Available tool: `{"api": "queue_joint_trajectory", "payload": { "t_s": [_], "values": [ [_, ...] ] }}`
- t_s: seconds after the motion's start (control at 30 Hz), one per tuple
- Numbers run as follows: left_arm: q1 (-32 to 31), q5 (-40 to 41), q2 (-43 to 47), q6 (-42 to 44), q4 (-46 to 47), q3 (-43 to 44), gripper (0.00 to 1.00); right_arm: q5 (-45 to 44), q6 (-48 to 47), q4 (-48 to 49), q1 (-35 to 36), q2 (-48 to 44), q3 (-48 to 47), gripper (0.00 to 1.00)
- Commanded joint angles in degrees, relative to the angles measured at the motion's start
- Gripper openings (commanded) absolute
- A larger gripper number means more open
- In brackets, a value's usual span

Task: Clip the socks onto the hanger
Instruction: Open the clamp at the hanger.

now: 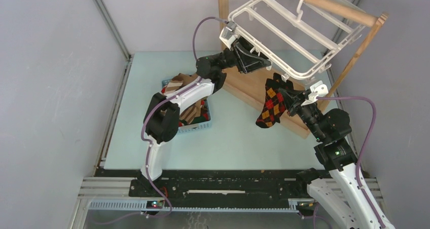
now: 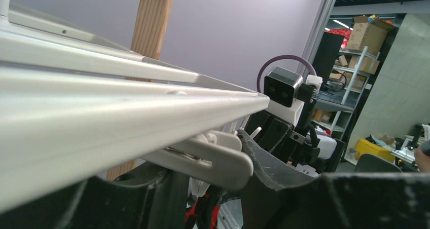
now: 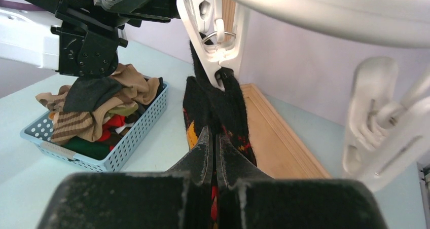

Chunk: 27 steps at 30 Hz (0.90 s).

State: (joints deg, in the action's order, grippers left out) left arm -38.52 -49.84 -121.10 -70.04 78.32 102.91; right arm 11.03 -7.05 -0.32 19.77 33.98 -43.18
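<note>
1. Two fingers of my right gripper are pressed flat together, pinching the argyle sock between their tips.
2. Just above them, the sock's top edge meets the mouth of a white clip under the hanger.
3. The sock is fuzzy black knit with red, orange and yellow diamonds. The overhead view alone shows it whole, dangling below the hanger's near rail above the table.
4. My left gripper is at the hanger's edge, its fingers apart with another clip between them. I cannot tell whether they squeeze it.
5. The hanger is a white barred frame, tilted, hooked over the rail of the wooden stand.
6. My right wrist view shows the basket plainly, heaped with more socks: brown striped, tan, black and red. From overhead my left arm covers much of it. The left wrist view shows mostly the hanger bars.
</note>
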Motion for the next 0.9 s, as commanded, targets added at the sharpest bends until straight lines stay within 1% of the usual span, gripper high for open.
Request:
{"api": "queue_joint_trajectory", "payload": {
  "t_s": [0.0, 0.03, 0.13, 0.23, 0.37, 0.43, 0.67, 0.87],
  "values": [
    [-0.41, 0.66, -0.02, 0.19, 1.56, 3.08, 0.40, -0.04, 1.03, 1.99, -0.43, -0.14, -0.33, 0.00],
    [-0.38, 0.77, -0.06, -0.05, 1.74, 3.08, 0.38, -0.04, 0.99, 1.99, -0.43, -0.14, -0.33, 0.00],
    [-0.35, 0.95, -0.03, -0.63, 1.92, 3.34, 0.24, -0.04, 1.03, 1.89, -0.52, -0.16, -0.28, 0.00],
    [-0.38, 1.14, -0.04, -1.02, 2.09, 3.42, 0.21, 0.05, 1.07, 1.88, -0.52, -0.14, -0.33, 0.00],
    [-0.30, 1.53, 0.06, -1.50, 2.39, 3.69, 0.10, 0.13, 1.23, 1.66, -0.60, -0.40, -0.33, 0.00],
    [-0.24, 1.67, 0.03, -1.74, 2.51, 3.81, 0.01, 0.22, 1.25, 1.64, -0.61, -0.48, -0.31, 0.00],
    [0.04, 3.26, 0.36, -3.16, 2.85, 3.73, 0.00, 3.95, 2.88, 3.20, -0.25, -1.12, -0.31, 0.00],
    [0.15, 3.53, 0.77, -4.34, 3.76, 3.22, 0.00, 4.35, 4.82, 3.47, 2.29, -0.83, -1.07, 0.00]
  ]
}}
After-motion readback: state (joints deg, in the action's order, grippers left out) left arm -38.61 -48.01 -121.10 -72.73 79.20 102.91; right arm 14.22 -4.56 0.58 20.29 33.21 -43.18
